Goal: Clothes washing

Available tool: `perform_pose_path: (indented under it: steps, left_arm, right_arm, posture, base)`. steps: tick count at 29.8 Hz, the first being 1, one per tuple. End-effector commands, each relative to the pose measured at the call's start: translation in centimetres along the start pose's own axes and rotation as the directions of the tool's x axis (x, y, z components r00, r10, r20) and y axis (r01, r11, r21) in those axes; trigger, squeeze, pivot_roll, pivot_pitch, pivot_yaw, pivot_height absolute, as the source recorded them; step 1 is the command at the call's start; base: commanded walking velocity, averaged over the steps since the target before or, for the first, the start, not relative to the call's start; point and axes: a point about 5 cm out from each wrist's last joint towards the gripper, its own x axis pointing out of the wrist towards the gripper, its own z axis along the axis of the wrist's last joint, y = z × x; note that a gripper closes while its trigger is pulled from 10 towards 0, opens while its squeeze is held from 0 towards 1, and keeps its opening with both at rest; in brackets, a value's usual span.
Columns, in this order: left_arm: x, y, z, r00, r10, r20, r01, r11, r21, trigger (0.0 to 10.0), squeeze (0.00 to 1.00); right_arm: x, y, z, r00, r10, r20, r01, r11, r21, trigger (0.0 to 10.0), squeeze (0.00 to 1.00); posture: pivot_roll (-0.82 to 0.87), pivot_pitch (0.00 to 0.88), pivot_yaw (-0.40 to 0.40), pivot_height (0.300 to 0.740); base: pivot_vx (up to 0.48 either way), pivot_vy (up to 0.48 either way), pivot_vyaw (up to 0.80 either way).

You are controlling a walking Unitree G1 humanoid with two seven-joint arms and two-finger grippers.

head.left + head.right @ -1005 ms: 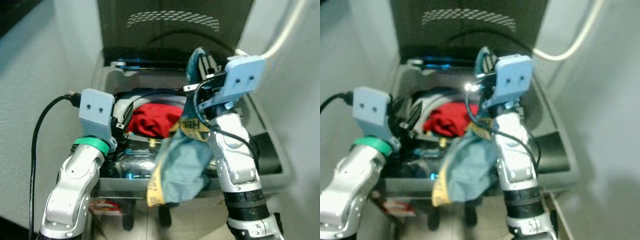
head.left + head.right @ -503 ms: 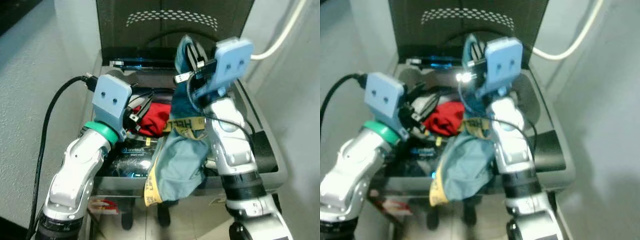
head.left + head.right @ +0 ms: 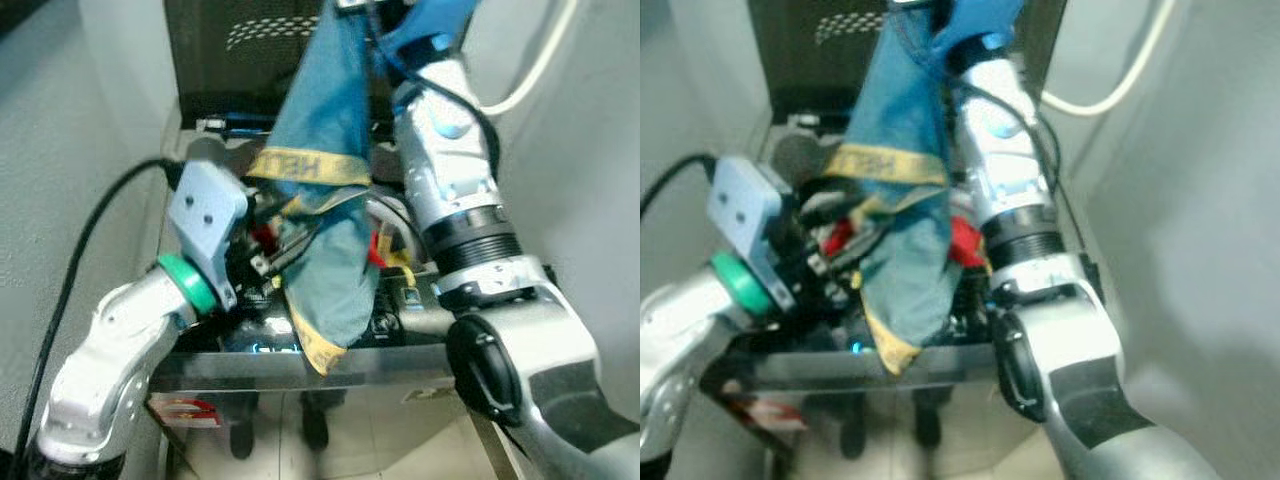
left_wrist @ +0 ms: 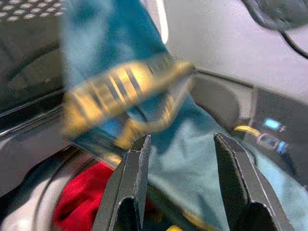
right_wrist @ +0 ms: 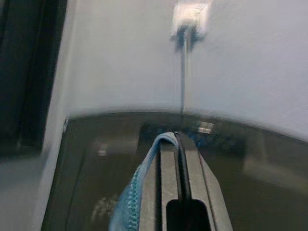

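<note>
While the top-loading washing machine (image 3: 520, 345) stands with its lid raised at the far side, a teal garment with a yellow band (image 3: 325, 175) hangs high over the open tub, above a red garment (image 4: 84, 209) lying inside. The right gripper (image 5: 177, 144), raised high, has its fingers pressed together on the teal cloth's top edge. The left gripper (image 4: 180, 159), at the tub's left, has its fingers spread apart around nothing, just beside the hanging cloth.

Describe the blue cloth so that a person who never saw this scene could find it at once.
Look at the open washing machine between the two arms. Above its tub, the right gripper holds up a blue cloth that hangs down. Unlike the red garment lying inside, it has a yellow band with dark letters.
</note>
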Motion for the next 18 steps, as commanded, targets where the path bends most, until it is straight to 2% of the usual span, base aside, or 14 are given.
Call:
perform_pose_path:
  steps: [1,2,3,5,6,8,11,12,13,14,16,17,18]
  left_arm:
    - [-0.1,0.1,-0.2,1.0,0.018,-0.024,-0.018,1.0,0.01,10.0,0.0]
    - [-0.1,0.1,-0.2,1.0,0.018,-0.024,-0.018,1.0,0.01,10.0,0.0]
    - [0.0,0.4,-0.1,0.999,0.039,-0.021,-0.039,0.999,-0.001,10.0,0.0]
    - [-0.4,0.3,1.0,0.999,0.014,0.051,-0.012,0.999,-0.042,10.0,0.0]
    - [-0.4,0.3,1.0,0.999,0.014,0.051,-0.012,0.999,-0.042,10.0,0.0]
    - [-1.5,0.6,1.7,0.996,0.002,0.087,0.001,0.999,-0.04,10.0,0.0]
    - [-2.1,0.8,1.5,0.998,0.011,0.069,-0.01,1.0,-0.014,10.0,0.0]
    - [-2.8,0.6,0.8,1.0,0.013,-0.003,-0.013,0.999,0.053,10.0,0.0]
    - [-2.8,0.6,0.8,1.0,0.013,-0.003,-0.013,0.999,0.053,10.0,0.0]
    - [-3.4,0.2,0.0,0.998,0.009,-0.069,-0.001,0.994,0.111,10.0,0.0]
    - [-3.4,0.2,0.0,0.998,0.009,-0.069,-0.001,0.994,0.111,10.0,0.0]
    - [-3.8,-0.3,-0.6,0.993,0.002,-0.117,0.016,0.988,0.151,10.0,0.0]
    - [-4.0,-0.6,-0.8,0.991,0.006,-0.133,0.016,0.986,0.168,10.0,0.0]
  right_arm:
    - [-1.8,1.8,-3.4,0.982,0.116,-0.151,-0.124,0.991,-0.043,10.0,0.0]
    - [-1.8,1.8,-3.4,0.982,0.116,-0.151,-0.124,0.991,-0.043,10.0,0.0]
    - [-3.2,2.4,-5.2,0.956,0.177,-0.233,-0.196,0.979,-0.06,10.0,0.0]
    - [-5.6,3.0,-7.3,0.901,0.295,-0.318,-0.33,0.942,-0.064,10.0,0.0]
    - [-5.6,3.0,-7.3,0.901,0.295,-0.318,-0.33,0.942,-0.064,10.0,0.0]
    - [-7.1,2.5,-8.3,0.856,0.363,-0.368,-0.406,0.913,-0.046,10.0,0.0]
    - [-7.7,1.7,-8.7,0.846,0.362,-0.392,-0.403,0.915,-0.023,10.0,0.0]
    - [-8.4,0.9,-9.1,0.843,0.344,-0.413,-0.385,0.923,-0.017,10.0,0.35]
    - [-8.4,0.9,-9.1,0.843,0.344,-0.413,-0.385,0.923,-0.017,10.0,0.35]
    - [-9.0,0.2,-9.5,0.842,0.321,-0.434,-0.358,0.934,-0.004,10.0,0.78]
    - [-9.0,0.2,-9.5,0.842,0.321,-0.434,-0.358,0.934,-0.004,10.0,0.78]
    - [-9.8,-0.3,-9.9,0.842,0.303,-0.447,-0.322,0.946,0.035,10.0,1.0]
    - [-10.4,-0.5,-10.1,0.848,0.28,-0.449,-0.289,0.956,0.05,10.0,1.0]
  posture:
    - [0.2,0.117,-0.052,0.74]
    - [0.2,0.117,-0.052,0.74]
    - [0.2,0.12,-0.049,0.74]
    - [0.2,0.125,-0.042,0.74]
    - [0.2,0.125,-0.042,0.74]
    - [0.19,0.126,-0.037,0.74]
    - [0.19,0.123,-0.037,0.74]
    - [0.2,0.12,-0.037,0.74]
    - [0.2,0.12,-0.037,0.74]
    - [0.2,0.118,-0.037,0.74]
    - [0.2,0.118,-0.037,0.74]
    - [0.2,0.117,-0.036,0.74]
    - [0.2,0.117,-0.036,0.74]
  base:
    - [0.0,0.0,0.0]
    - [0.0,0.0,0.0]
    - [0.0,0.0,0.0]
    - [0.0,0.0,0.0]
    - [0.0,0.0,0.0]
    - [0.0,0.0,0.0]
    - [0.0,0.0,0.0]
    - [0.0,0.0,0.0]
    - [0.0,0.0,0.0]
    - [0.0,0.0,0.0]
    - [0.0,0.0,0.0]
    - [0.0,0.0,0.0]
    - [0.0,0.0,0.0]
